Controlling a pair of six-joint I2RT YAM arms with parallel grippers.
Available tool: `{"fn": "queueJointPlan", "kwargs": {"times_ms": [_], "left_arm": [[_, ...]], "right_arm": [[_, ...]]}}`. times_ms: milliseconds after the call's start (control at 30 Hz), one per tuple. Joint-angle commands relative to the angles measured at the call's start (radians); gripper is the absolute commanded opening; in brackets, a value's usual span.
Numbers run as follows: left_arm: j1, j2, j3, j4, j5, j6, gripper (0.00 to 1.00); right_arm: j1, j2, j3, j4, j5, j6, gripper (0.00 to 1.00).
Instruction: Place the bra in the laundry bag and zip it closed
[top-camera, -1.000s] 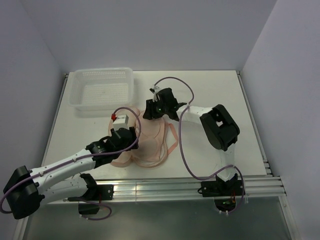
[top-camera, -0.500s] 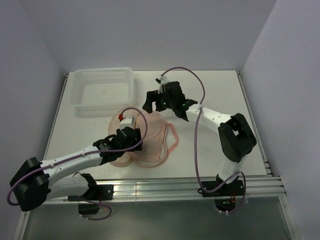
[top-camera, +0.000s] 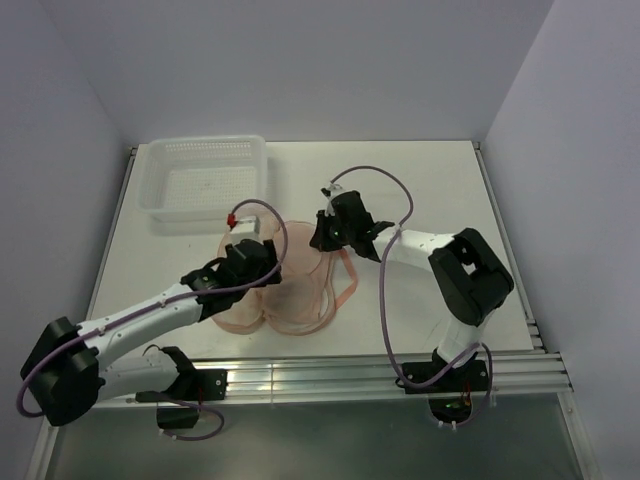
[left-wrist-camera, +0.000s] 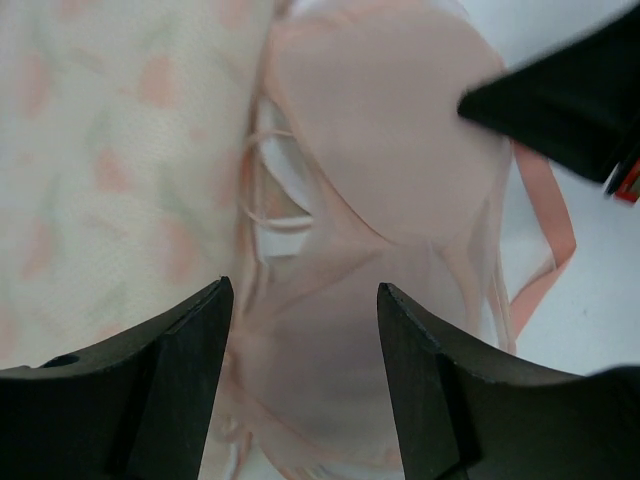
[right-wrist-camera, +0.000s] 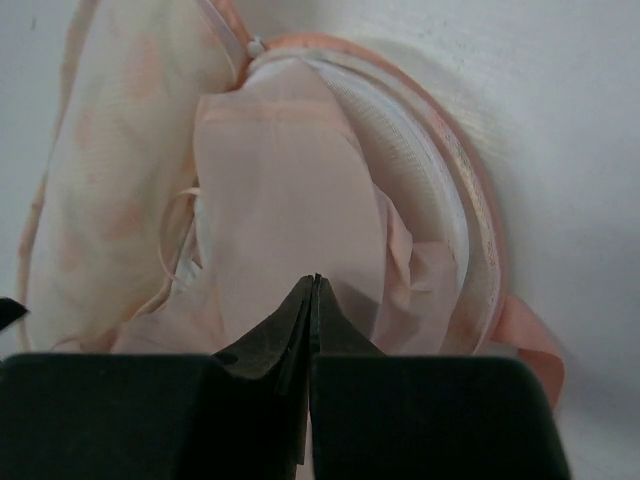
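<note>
The laundry bag (top-camera: 250, 315) lies open in the middle of the table, its wedge-printed flap (left-wrist-camera: 110, 150) to the left and its pink zipper rim (right-wrist-camera: 478, 215) curving round the right. The pale peach bra (left-wrist-camera: 390, 150) lies inside it, cups up (right-wrist-camera: 285, 200). My left gripper (left-wrist-camera: 305, 290) hovers open over the bra's nearer cup, with nothing between its fingers (left-wrist-camera: 180, 380). It reaches in from the bag's left side (top-camera: 268, 268). My right gripper (right-wrist-camera: 313, 280) is shut, tips pointing down at the bra's far cup, no fabric visible between them. It sits at the bag's far right rim (top-camera: 320, 238).
A white plastic lattice basket (top-camera: 205, 175) stands at the back left. A pink strap loop (top-camera: 347, 280) trails out of the bag onto the white table (top-camera: 440, 190) to the right. Walls close off the back and both sides.
My right gripper shifted level over the bag's far right rim and went from open to shut. The left gripper shifted slightly over the bag, still open.
</note>
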Motion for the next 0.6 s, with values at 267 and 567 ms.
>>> {"fn": "queueJointPlan", "kwargs": {"times_ms": [267, 567], "left_arm": [[0.436, -0.314, -0.172, 0.012, 0.143, -0.13, 0.64], [0.734, -0.354, -0.274, 0.038, 0.217, -0.17, 0.65]], "right_arm": [[0.015, 0.042, 0.067, 0.014, 0.028, 0.062, 0.03], [0.021, -0.234, -0.136, -0.015, 0.069, 0.068, 0.5]]}}
